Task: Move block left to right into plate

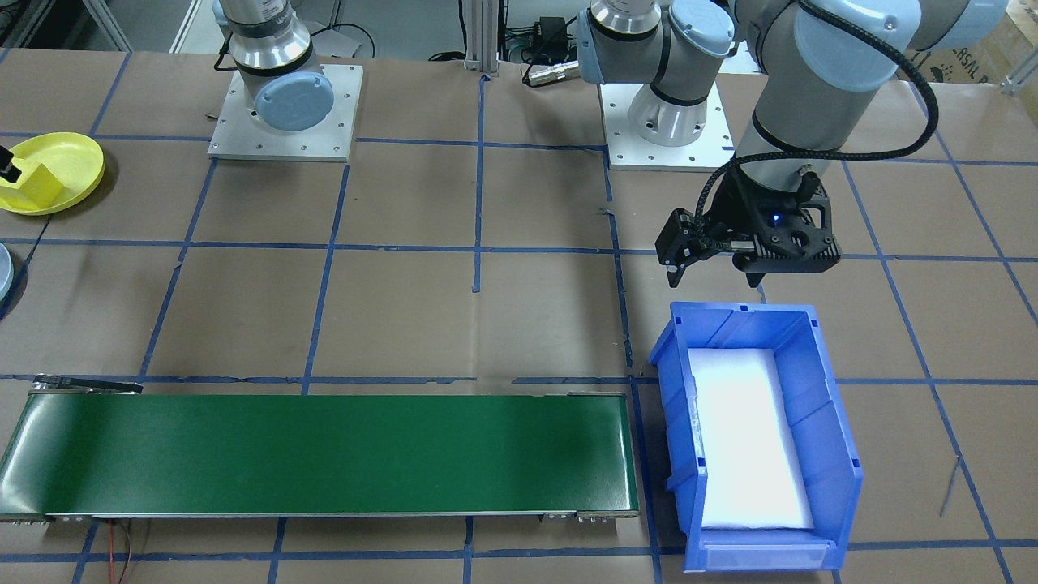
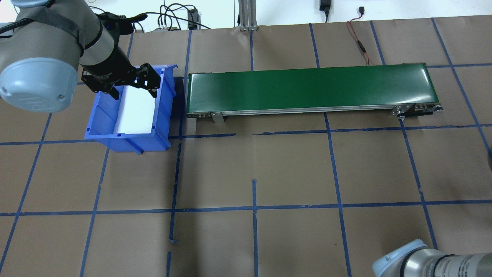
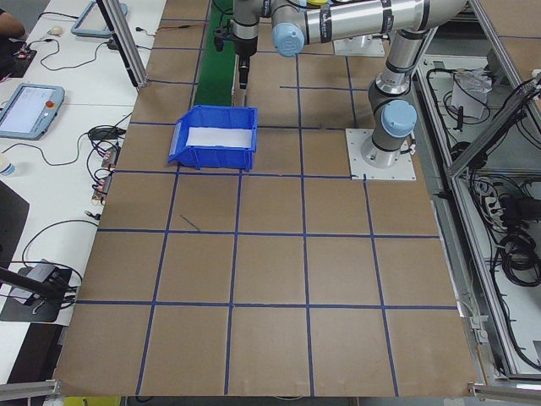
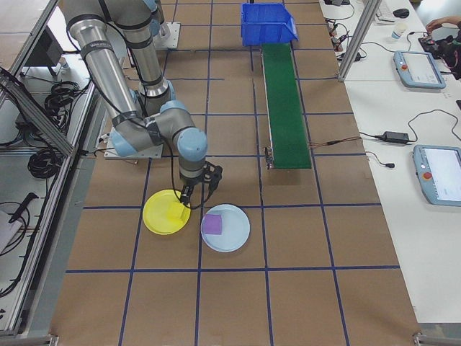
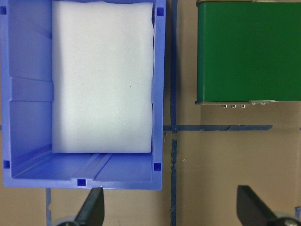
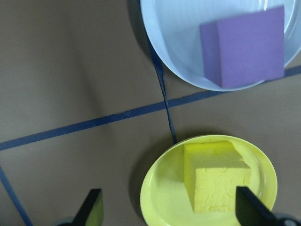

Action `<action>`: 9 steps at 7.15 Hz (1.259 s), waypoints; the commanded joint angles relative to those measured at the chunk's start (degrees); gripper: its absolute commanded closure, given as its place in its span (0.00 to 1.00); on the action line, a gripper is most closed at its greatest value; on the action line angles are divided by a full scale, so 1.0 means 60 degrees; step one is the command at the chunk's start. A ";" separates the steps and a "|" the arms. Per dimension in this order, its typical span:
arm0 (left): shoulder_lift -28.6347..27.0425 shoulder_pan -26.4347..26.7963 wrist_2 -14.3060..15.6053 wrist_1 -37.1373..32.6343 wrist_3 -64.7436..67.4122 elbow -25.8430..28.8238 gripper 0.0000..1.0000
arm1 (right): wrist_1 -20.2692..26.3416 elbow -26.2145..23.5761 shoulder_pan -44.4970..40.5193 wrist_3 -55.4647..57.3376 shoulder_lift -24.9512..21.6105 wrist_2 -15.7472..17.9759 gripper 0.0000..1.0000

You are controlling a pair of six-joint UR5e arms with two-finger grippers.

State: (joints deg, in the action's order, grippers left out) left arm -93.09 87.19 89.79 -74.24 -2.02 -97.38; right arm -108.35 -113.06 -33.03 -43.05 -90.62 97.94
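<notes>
Yellow block [image 6: 215, 176] sits inside the yellow plate [image 6: 160, 197], directly below the right gripper [image 6: 170, 212], whose fingers are spread apart and touch nothing. Just beside that plate, a pale blue plate [image 6: 174, 42] holds a purple block [image 6: 244, 47]. Far across the table, the left gripper [image 5: 171, 207] hangs with its fingers apart over the near wall of a blue bin [image 5: 28, 117] lined with white foam [image 5: 101, 75], next to the end of the green conveyor belt [image 5: 249, 52].
</notes>
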 commanded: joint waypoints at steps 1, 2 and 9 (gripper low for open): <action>0.0002 0.0000 0.0006 -0.0004 0.0000 0.0000 0.00 | 0.2984 0.1812 -0.2264 0.1955 -0.0614 0.0084 0.00; -0.0013 0.0000 -0.0008 -0.0005 0.0000 0.0000 0.00 | 0.3435 0.2416 -0.3549 0.3019 -0.0600 0.0083 0.00; -0.0027 0.0000 -0.0008 0.0010 0.0000 0.0000 0.00 | 0.3045 0.4618 -0.9227 0.6910 0.0453 -0.1382 0.00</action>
State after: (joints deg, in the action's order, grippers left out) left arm -93.25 87.19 89.74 -74.19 -2.02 -97.38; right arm -89.22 -86.50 -84.61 -4.13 -89.31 90.15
